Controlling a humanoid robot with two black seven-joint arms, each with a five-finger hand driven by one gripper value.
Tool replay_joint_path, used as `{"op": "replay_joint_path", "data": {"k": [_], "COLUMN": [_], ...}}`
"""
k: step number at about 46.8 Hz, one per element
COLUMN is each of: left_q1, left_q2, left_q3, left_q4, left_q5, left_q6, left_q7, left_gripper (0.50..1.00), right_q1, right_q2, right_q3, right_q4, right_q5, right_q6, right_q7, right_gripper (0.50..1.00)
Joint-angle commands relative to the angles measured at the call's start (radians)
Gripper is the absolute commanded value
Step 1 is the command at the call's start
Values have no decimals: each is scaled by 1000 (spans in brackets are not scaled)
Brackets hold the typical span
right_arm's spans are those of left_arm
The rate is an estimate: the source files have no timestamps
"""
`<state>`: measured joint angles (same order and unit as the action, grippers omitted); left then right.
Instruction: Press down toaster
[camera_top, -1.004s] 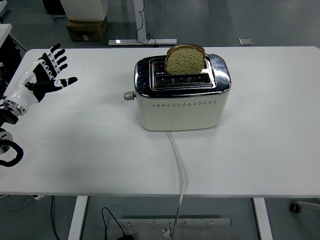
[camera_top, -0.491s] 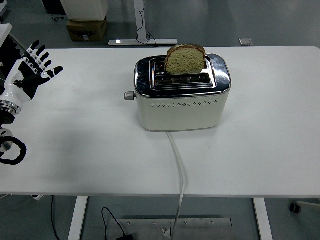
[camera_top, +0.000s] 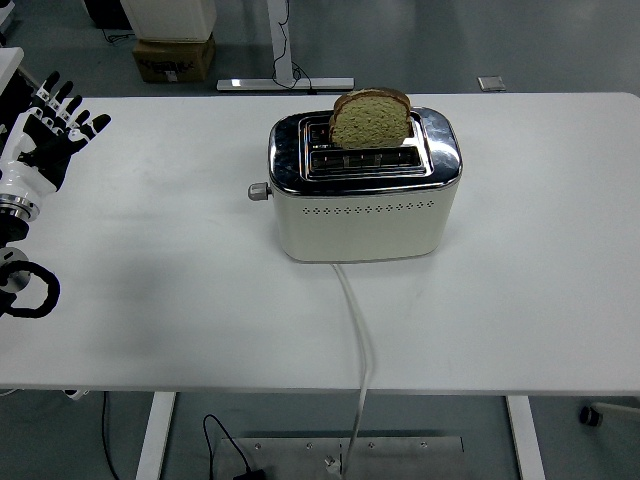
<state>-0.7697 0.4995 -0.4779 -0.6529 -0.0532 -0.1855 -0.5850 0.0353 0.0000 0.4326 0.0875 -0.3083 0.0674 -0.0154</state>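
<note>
A cream toaster (camera_top: 362, 215) with a chrome top stands in the middle of the white table (camera_top: 150, 280). A slice of brown bread (camera_top: 369, 118) sticks up out of its far slot. The near slot holds nothing that I can see. A small lever knob (camera_top: 258, 192) juts from the toaster's left end. My left hand (camera_top: 48, 125) hovers at the table's far left edge, fingers spread, holding nothing, well away from the toaster. My right arm is out of view.
The toaster's white cord (camera_top: 358, 335) runs from its front face to the table's near edge and down. A cardboard box (camera_top: 173, 57) and a desk frame foot (camera_top: 286, 84) sit on the floor beyond the table.
My left hand has drawn back to the left and a little away from the toaster, toward the table's edge. The toaster and bread have not moved.
</note>
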Motion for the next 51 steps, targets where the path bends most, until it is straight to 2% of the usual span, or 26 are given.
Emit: {"op": "replay_joint_path", "data": {"k": [1,7,14,21,41,51], "left_q1": [0,0,0,1,0,-3], "left_q2": [-28,-110,-185,-210,-268,-272], "left_q3": [-21,-82,-131,-137,-146,-143], "left_q4": [24,111,217,233,269,269], "left_q5": [-7,-11,-11,-22,-54,-48], "left_q6": [0,-9,-66,-95,-97,-100], "left_q7": [1,1,1,-3,7,8], "left_gripper": [1000,1000,1000,1000,1000,1000], "right_q1": [0,0,0,0,0,-2], "right_q2": [0,0,0,0,0,0], "right_q3": [0,0,0,0,0,2], "right_q4": [0,0,0,0,0,0], "right_q5": [0,0,2,2,0,2], "right_q6": [0,0,0,0,0,0], "right_q7": [0,0,0,0,0,-1], "right_gripper": [998,998,998,998,998,998]}}
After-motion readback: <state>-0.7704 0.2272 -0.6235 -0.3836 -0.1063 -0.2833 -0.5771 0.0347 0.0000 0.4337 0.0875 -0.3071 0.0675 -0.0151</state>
